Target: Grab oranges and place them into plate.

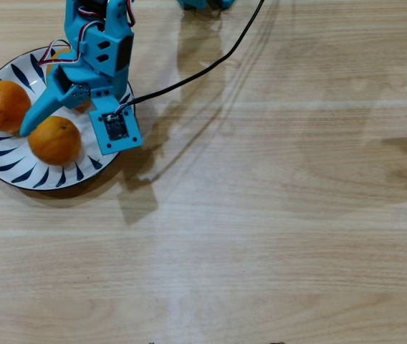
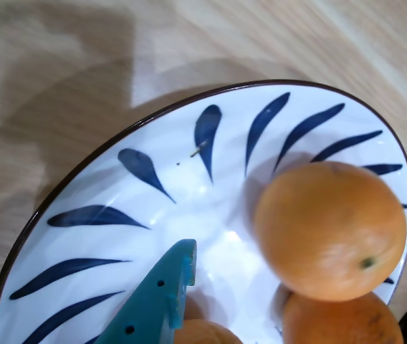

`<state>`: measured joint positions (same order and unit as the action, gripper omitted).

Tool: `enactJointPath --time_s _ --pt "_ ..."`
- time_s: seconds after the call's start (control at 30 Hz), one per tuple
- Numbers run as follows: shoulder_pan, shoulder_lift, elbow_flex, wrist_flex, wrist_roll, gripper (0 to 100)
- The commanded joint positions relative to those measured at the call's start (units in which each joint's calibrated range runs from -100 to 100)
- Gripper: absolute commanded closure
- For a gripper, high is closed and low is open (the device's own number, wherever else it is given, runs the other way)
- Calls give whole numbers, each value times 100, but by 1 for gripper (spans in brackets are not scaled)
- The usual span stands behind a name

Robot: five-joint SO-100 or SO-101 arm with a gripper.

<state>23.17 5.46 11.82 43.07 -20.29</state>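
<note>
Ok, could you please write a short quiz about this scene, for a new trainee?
1. True or false: every orange in view lies on the plate.
2. How many oranges does the overhead view show? A) one B) three C) five
3. In the overhead view, the gripper is above the ____.

Key: 1 true. 2 B: the left orange, the front orange, a third orange partly under the arm. 3 plate.

From my seat all three oranges [image 1: 3,105] sit in the blue-stroked white plate [image 1: 17,174]: two just past my gripper [image 1: 35,122] tip, touching, the third mostly hidden under it.
</note>
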Motion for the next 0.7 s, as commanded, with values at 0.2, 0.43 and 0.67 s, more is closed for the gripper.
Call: enactJointPath --time_s 0.2,0.43,0.67 --pt "-640 -1197 -127 1044 -370 53" --pt "-1737 -3209 461 1731 168 100" --pt "-2914 -5677 3540 1250 691 98"
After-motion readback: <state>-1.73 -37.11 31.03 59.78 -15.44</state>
